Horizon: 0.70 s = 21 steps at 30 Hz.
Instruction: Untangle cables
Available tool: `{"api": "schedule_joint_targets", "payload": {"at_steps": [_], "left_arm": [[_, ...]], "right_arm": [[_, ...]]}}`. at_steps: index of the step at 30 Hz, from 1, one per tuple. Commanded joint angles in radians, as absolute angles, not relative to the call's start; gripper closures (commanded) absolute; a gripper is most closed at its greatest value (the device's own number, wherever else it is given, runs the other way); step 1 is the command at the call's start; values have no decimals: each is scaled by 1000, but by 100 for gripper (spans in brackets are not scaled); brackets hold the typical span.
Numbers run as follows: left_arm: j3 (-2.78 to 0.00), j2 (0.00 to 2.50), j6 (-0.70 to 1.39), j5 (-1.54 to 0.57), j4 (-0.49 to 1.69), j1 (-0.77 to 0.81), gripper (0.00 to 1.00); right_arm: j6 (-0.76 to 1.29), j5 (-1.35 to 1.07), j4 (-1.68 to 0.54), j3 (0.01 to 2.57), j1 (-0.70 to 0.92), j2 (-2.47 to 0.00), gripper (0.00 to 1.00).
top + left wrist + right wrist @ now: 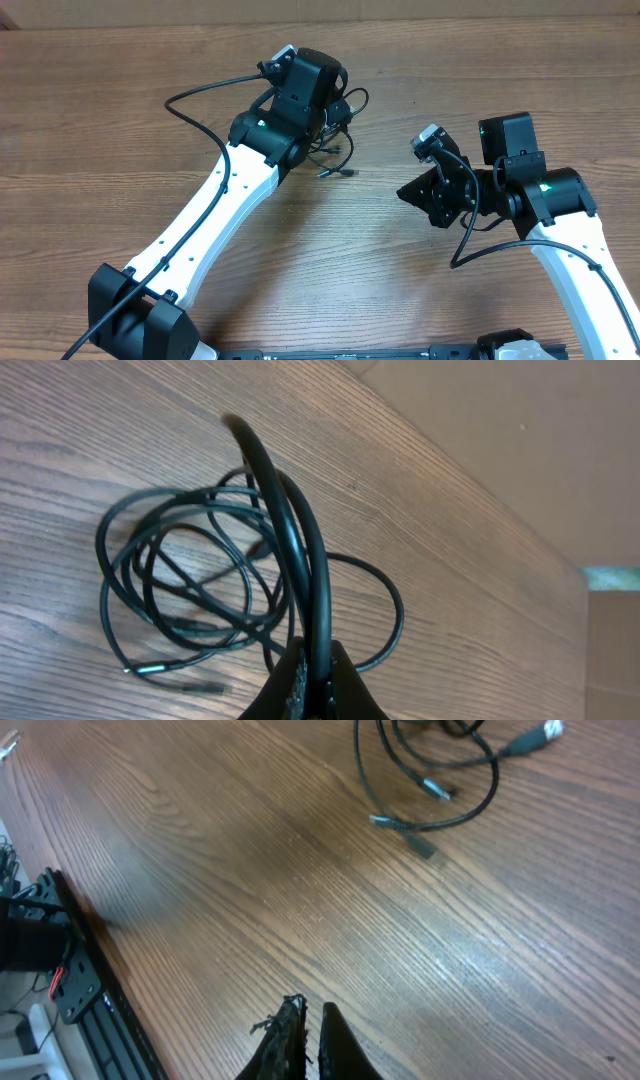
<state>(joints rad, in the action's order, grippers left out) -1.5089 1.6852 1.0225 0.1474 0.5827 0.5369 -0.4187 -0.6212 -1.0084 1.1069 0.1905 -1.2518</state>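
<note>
On a wooden table [120, 60], the left gripper [316, 682] is pinched on one strand of the cables [190, 575], a loose coil at the far middle; the right gripper [312, 1038], clenched empty, hangs well apart; best to lift slowly so loops slide free rather than tighten.

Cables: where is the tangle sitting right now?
In the overhead view the cables hang in the air from the left hand, which is shut on one strand; the right hand is off to their right, apart from them.
</note>
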Motion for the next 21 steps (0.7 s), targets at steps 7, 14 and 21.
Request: {"api": "schedule_joint_targets", "payload": {"at_steps": [7,14,21], "left_arm": [[-1514,1671,935,164,559,537,96],[-1514,1671,811,156,619,537,64],[-1514,1671,746,113,825,537,39]], "right_arm": [[-406,-631,-950,1112,195,-1240,88],[-327,-630,-956,1112,195,-1240,87],[-286,-630,-955,1112,195,-1240,72]]}}
